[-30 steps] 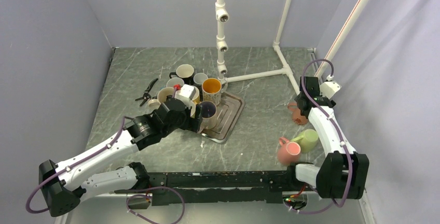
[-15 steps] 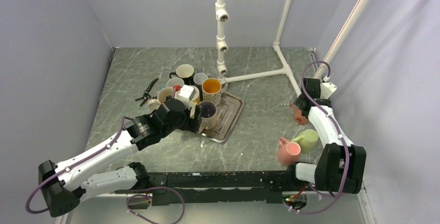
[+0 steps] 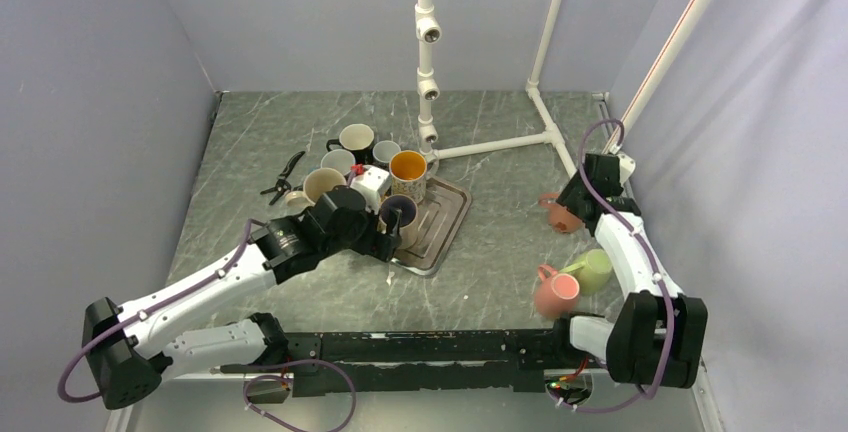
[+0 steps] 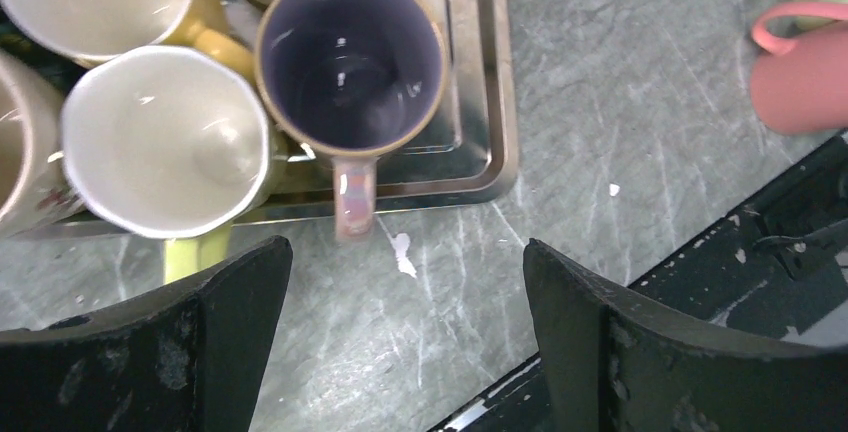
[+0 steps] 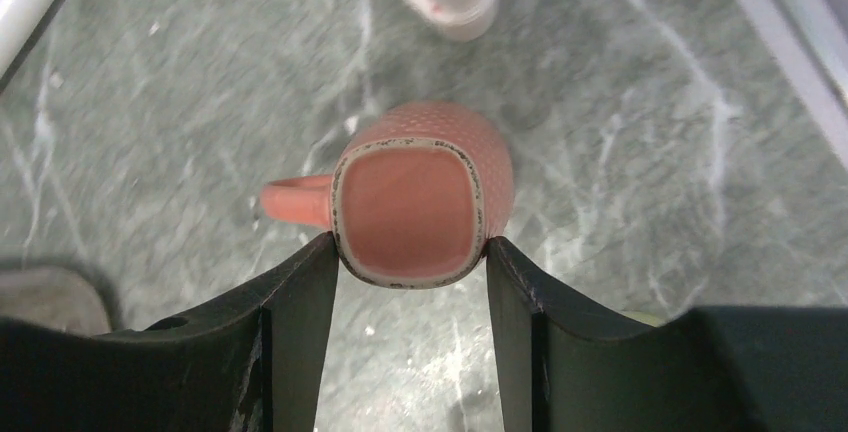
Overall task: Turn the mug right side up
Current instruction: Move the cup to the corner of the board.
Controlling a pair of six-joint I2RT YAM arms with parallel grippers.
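Two mugs, pink (image 3: 553, 290) and green (image 3: 596, 270), lie well right of the tray (image 3: 452, 214), leaving bare table (image 3: 500, 252) between the tray and the coral mug (image 5: 410, 212), which sits far right of the tray near the table's right edge. The right gripper (image 5: 408, 244) presses its fingers on both sides of that mug, whose flat squarish end faces the wrist camera, handle pointing toward the tray. The left gripper (image 4: 402, 252) gapes wide over the tray's near rim above a purple mug (image 4: 350, 62), gripping nothing.
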